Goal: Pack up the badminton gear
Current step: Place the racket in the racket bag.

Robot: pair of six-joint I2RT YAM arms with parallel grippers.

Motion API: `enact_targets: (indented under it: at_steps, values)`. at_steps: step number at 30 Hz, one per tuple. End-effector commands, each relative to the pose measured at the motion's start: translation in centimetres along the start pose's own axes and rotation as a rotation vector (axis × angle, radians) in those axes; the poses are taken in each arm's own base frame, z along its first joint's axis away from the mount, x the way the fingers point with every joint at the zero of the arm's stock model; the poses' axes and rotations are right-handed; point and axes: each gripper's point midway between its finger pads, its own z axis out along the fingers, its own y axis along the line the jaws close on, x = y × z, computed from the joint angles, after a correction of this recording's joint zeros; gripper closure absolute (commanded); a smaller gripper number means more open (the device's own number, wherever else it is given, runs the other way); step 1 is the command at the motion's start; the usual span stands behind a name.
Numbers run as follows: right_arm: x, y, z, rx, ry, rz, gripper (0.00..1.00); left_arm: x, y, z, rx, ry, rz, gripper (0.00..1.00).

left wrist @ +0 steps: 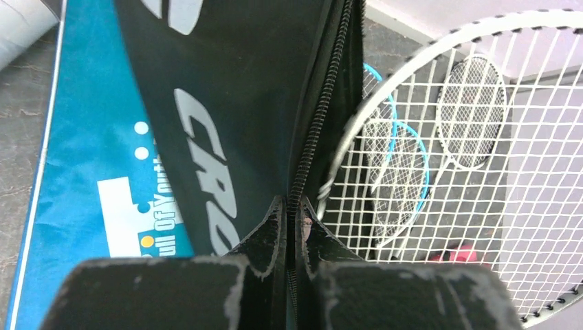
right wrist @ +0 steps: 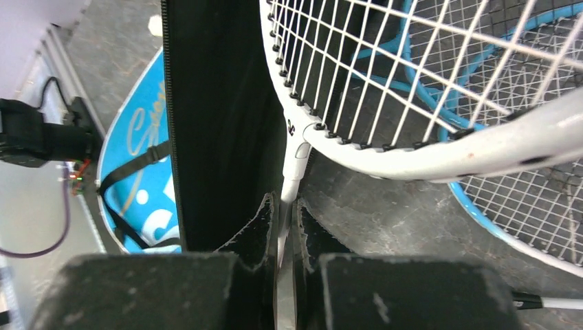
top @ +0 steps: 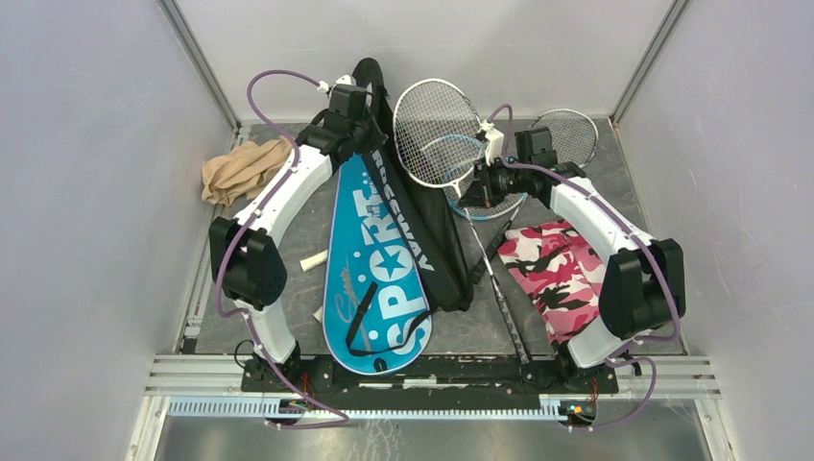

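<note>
— Why is our left gripper (left wrist: 294, 206) clamped on the black cover's (left wrist: 227, 82) zipper edge?
— We hold that edge up, we judge, so the mouth gapes for a racket.
— And our right gripper (right wrist: 287, 210)?
— Closed on the white racket's (right wrist: 412, 155) shaft just below the head, which sits beside the cover's open side, likely ready to slide in. The blue cover (top: 370, 279) lies flat on the table (top: 470, 331), partly under the black one.

We see black cover (top: 432, 240) on edge over blue cover (top: 370, 279) | white racket (top: 437, 134) raised | blue racket (left wrist: 402, 172) flat beneath.
</note>
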Motion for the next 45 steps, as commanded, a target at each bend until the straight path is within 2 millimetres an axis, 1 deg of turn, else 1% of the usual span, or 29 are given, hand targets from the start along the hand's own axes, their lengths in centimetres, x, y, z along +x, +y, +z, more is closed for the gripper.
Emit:
enact_targets:
  at_steps: [1,4,7,11,18,22,29,35,37,40,41,45]
  values:
    - [3.0,-0.4,0.6,0.068,0.131,-0.076,1.00,-1.4,-3.2,-1.3,0.149,-0.047,-0.025,0.98]
    - [3.4,-0.8,1.0,0.108,0.156,-0.119,1.00,-1.1,-3.8,-1.4,0.199,-0.045,-0.001,0.98]
    - [3.7,-0.4,1.3,0.110,0.171,-0.144,1.00,-0.4,-4.2,-1.5,0.252,-0.040,0.021,0.98]
    - [5.1,0.3,2.1,0.079,0.206,-0.158,1.00,0.2,-4.3,-1.7,0.296,-0.040,0.044,0.98]
    - [8.6,1.3,2.7,0.013,0.274,-0.175,1.00,-0.8,-4.4,-1.9,0.323,-0.091,0.091,0.98]
    - [10.0,1.8,2.7,-0.019,0.313,-0.182,1.00,-0.9,-5.2,-2.4,0.393,-0.103,0.149,0.98]
    - [10.4,2.5,3.2,-0.068,0.345,-0.176,1.00,0.0,-6.1,-3.1,0.478,-0.089,0.197,0.98]
    - [11.8,2.2,3.9,-0.074,0.387,-0.149,1.00,-0.4,-6.7,-3.8,0.511,-0.108,0.221,0.98]
    - [11.6,2.2,4.1,-0.073,0.387,-0.147,1.00,-0.2,-6.9,-4.0,0.527,-0.098,0.225,0.98]
    - [10.8,2.4,4.6,-0.075,0.377,-0.152,1.00,0.7,-7.3,-4.2,0.557,-0.068,0.233,0.98]
    - [10.5,2.5,4.8,-0.075,0.376,-0.152,1.00,0.8,-7.6,-4.4,0.581,-0.071,0.237,0.98]
    - [9.1,2.5,5.7,-0.076,0.363,-0.137,1.00,2.6,-7.9,-4.7,0.615,-0.031,0.227,0.98]
